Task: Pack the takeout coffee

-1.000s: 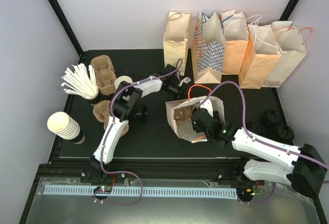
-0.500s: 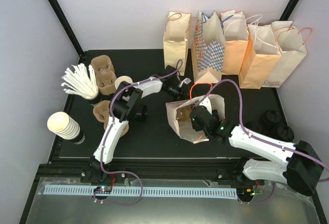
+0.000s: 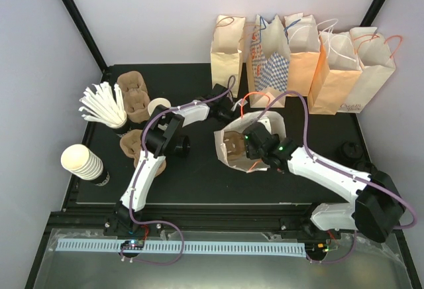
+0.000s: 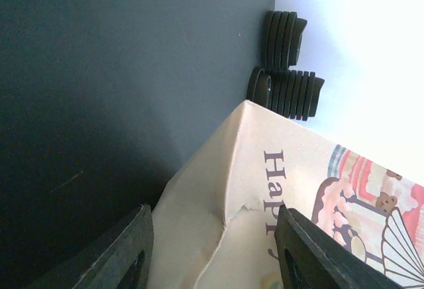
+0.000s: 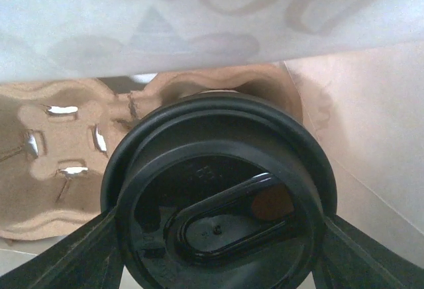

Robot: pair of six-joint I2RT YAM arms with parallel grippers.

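Observation:
The takeout coffee shows in the right wrist view as a round black lid (image 5: 218, 196) that fills the space between my fingers. My right gripper (image 5: 222, 249) is shut on the takeout coffee, inside the mouth of a cream paper bag (image 3: 228, 160) standing open on the black table. The cup sits just over a brown pulp carrier (image 5: 59, 163) inside the bag. From above, my right gripper (image 3: 255, 142) hides the cup. My left gripper (image 4: 212, 242) is open, its fingers astride the bag's upper corner (image 4: 298, 170); from above it (image 3: 228, 111) is at the bag's far edge.
Several paper bags (image 3: 298, 63) stand along the back. At the left are pulp carriers (image 3: 132, 93), a bundle of white sticks (image 3: 103, 107) and stacked cream cups (image 3: 83, 162). Black lids (image 3: 351, 150) lie at the right; stacks of them also show in the left wrist view (image 4: 285, 90).
My right arm has moved toward the back and carried the cup further into the bag's mouth. My left gripper has stayed at the bag's far edge.

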